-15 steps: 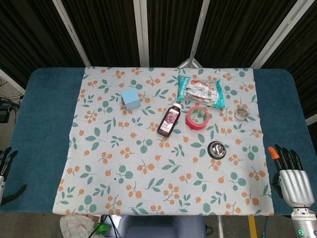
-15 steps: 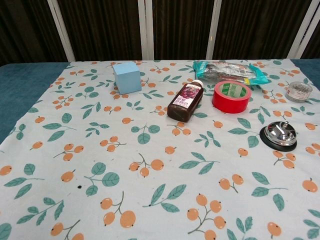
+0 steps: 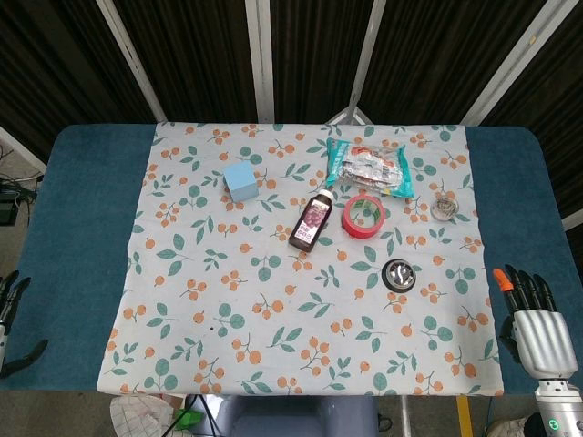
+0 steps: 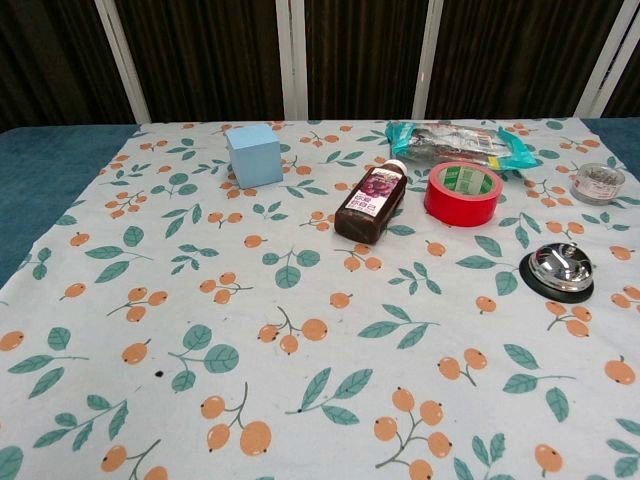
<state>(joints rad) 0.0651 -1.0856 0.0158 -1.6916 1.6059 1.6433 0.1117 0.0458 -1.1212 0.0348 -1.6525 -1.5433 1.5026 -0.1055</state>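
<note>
On the floral cloth (image 3: 228, 328), using the bell (image 3: 399, 274) as reference: right hand (image 3: 536, 326) sits well off to the bell's right and nearer the robot, over the blue table (image 3: 82, 228) edge past the cloth. Fingers straight and slightly apart, holding nothing, touching nothing. One fingertip is orange. Bell is the closest item to it, still well apart, with only bare cloth between them.

Left hand (image 3: 9, 314) is at the far opposite side from the bell, off the table's left edge, only partly in frame. A few dark fingers show, apart, with nothing in them. Nothing lies near it.

Other items relative to the bell:
- red tape roll (image 3: 363, 216) behind it, slightly left, lying flat
- dark bottle (image 3: 311, 221) just left of the tape, on its side, cap pointing away from the robot; not touching the tape
- snack packet (image 3: 369, 166) behind the tape, its near edge just beside the roll
- small round tin (image 3: 445, 208) behind and right of the bell
- light blue cube (image 3: 240, 180) well to the left and behind, alone

View differences: head view shows both hands and the whole table; chest view shows neither hand. Chest view shows the bell (image 4: 560, 268) as a chrome dome on a black base, the green print inside the tape roll (image 4: 463, 193), and the bottle (image 4: 371, 203) label more clearly.
</note>
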